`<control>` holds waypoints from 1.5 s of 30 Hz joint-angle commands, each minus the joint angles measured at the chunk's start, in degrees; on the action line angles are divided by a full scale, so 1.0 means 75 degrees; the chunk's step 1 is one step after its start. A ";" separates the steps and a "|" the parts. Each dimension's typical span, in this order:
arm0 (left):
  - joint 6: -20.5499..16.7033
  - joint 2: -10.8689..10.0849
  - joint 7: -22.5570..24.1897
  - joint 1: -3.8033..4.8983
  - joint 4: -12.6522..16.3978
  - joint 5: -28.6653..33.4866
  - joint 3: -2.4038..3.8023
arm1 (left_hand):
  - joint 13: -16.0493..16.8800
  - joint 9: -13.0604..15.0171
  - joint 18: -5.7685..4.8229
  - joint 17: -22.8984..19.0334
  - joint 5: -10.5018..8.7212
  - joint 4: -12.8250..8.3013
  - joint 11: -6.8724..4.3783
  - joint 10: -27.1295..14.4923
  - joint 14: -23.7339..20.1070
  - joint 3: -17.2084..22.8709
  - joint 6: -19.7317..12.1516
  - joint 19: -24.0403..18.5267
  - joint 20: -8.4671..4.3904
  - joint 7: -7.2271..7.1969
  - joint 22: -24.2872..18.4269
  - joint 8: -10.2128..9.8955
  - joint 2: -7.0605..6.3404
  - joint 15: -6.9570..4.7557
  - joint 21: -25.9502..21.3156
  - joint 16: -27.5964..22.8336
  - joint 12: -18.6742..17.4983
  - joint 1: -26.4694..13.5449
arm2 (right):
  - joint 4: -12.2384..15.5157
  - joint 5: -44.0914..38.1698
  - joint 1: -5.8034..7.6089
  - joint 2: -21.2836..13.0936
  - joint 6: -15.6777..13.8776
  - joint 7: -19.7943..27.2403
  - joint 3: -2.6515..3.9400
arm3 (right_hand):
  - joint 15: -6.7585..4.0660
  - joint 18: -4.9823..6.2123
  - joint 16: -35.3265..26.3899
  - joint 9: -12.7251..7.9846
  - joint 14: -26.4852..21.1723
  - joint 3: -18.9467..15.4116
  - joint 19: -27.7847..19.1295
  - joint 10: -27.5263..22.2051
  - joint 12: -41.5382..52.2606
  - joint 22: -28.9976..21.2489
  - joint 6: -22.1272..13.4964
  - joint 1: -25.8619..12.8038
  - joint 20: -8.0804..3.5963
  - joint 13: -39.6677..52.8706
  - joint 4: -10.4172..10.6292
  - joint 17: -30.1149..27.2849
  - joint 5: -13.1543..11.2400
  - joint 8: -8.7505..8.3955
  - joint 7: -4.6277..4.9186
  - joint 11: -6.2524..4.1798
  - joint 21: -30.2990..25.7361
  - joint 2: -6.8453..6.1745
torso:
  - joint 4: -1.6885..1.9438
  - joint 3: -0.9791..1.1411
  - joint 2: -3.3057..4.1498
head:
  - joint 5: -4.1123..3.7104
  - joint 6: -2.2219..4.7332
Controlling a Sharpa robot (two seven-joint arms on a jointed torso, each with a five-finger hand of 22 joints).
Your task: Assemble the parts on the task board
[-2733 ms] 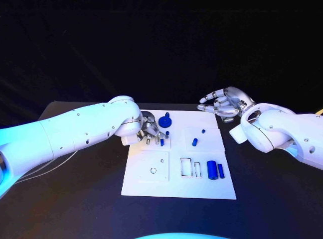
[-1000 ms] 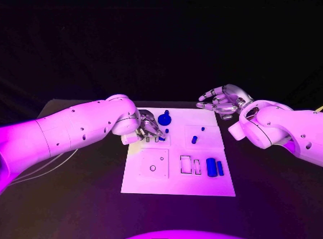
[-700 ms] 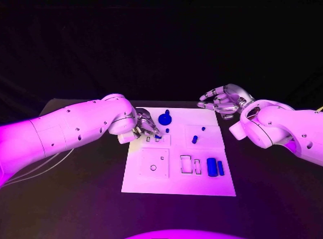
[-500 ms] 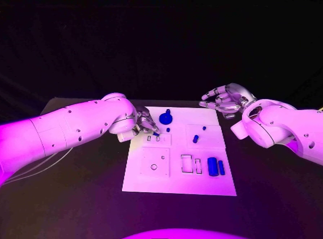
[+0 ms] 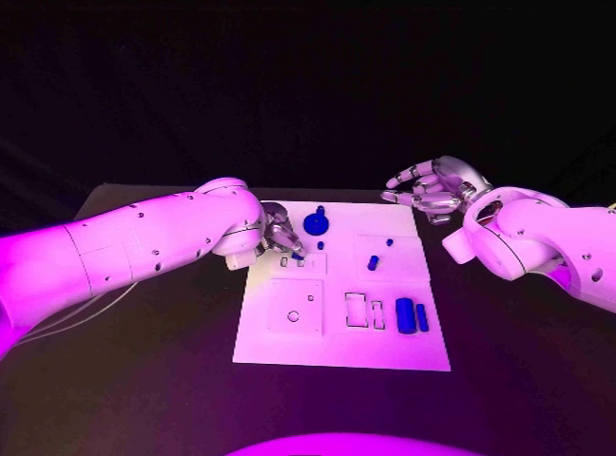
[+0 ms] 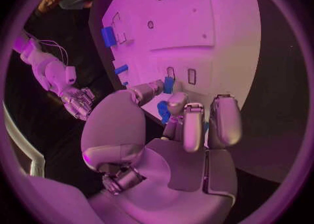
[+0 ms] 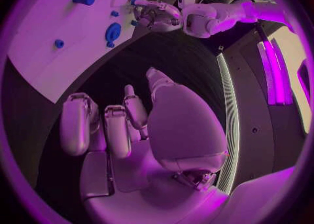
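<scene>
the left hand (image 5: pixel 279 237) pinches a small blue part (image 6: pixel 169 84) over the task board (image 5: pixel 338 342), apparently to seat it, while the right hand (image 5: pixel 429 190) hovers spread beyond the far right corner.

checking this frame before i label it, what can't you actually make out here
- Head view: the left hand covers the task board's far left corner; what lies under it is hidden.
- Left wrist view: a small blue part sits at the fingertips, but whether they pinch it or just touch it is unclear.
- Head view: small parts are too tiny to tell shape.
</scene>
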 commanded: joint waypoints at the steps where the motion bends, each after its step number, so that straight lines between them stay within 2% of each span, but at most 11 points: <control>1: 0.0105 0.0038 -0.0019 -0.0004 0.0040 -0.0020 -0.0008 | 0.0177 0.0937 -0.0122 0.1955 0.0605 -0.0211 -0.0200 0.0748 0.0790 0.1164 0.0427 0.0133 -0.0038 -0.0309 0.0163 0.0755 0.0165 -0.0104 0.0130 0.0144 0.0191 0.0062 | 0.0002 -0.0024 -0.0002 -0.0002 0.0009 0.0013 0.0003 | -0.0015 0.0171 -0.0114 0.0101 0.0433 0.0056 -0.0209 -0.0187 -0.0091 0.0883 -0.0057 -0.0147 -0.0013 -0.0043 0.0062 0.0871 0.0141 0.0141 -0.0015 -0.0008 -0.0103 0.0054 | -0.0002 -0.0002 0.0001 | -0.0001 -0.0019; 19: 0.0356 0.0059 -0.0134 -0.0007 0.0077 -0.0054 -0.0034 | 0.0411 0.1074 -0.0148 0.1988 0.0591 -0.0155 -0.0310 0.0970 0.0803 0.1054 0.0715 0.0218 -0.0109 -0.0443 0.0292 0.0914 0.0271 -0.0186 0.0174 0.0164 0.0329 -0.0186 | -0.0011 -0.0032 -0.0002 0.0006 0.0030 0.0011 0.0003 | -0.0016 0.0171 -0.0121 0.0104 0.0430 0.0056 -0.0209 -0.0184 -0.0088 0.0882 -0.0058 -0.0150 -0.0014 -0.0040 0.0062 0.0861 0.0154 0.0152 -0.0016 -0.0009 -0.0105 0.0051 | 0.0005 0.0002 0.0007 | 0.0005 -0.0049; 33: 0.0277 0.0103 -0.0172 -0.0015 0.0041 -0.0245 -0.0051 | 0.0481 0.1134 -0.0164 0.2018 0.0574 -0.0113 -0.0360 0.1054 0.0813 0.0969 0.0846 0.0268 -0.0145 -0.0504 0.0372 0.0983 0.0379 -0.0225 0.0200 0.0183 0.0371 -0.0280 | -0.0017 -0.0033 -0.0002 0.0011 0.0036 0.0021 0.0003 | -0.0016 0.0171 -0.0121 0.0104 0.0430 0.0056 -0.0209 -0.0184 -0.0088 0.0882 -0.0058 -0.0150 -0.0014 -0.0040 0.0062 0.0861 0.0154 0.0152 -0.0016 -0.0009 -0.0105 0.0051 | -0.0011 -0.0001 0.0005 | 0.0001 -0.0073; 45: 0.0419 0.0107 -0.0227 -0.0018 0.0047 -0.0348 -0.0057 | 0.0566 0.1163 -0.0179 0.2046 0.0562 -0.0089 -0.0391 0.1131 0.0822 0.0887 0.0933 0.0315 -0.0168 -0.0542 0.0448 0.1014 0.0427 -0.0249 0.0227 0.0200 0.0420 -0.0353 | -0.0026 -0.0033 -0.0002 0.0009 0.0046 0.0023 0.0003 | -0.0018 0.0173 -0.0128 0.0108 0.0427 0.0056 -0.0213 -0.0185 -0.0090 0.0876 -0.0059 -0.0155 -0.0016 -0.0042 0.0062 0.0852 0.0168 0.0168 -0.0018 -0.0010 -0.0117 0.0049 | 0.0002 -0.0002 0.0007 | -0.0013 -0.0111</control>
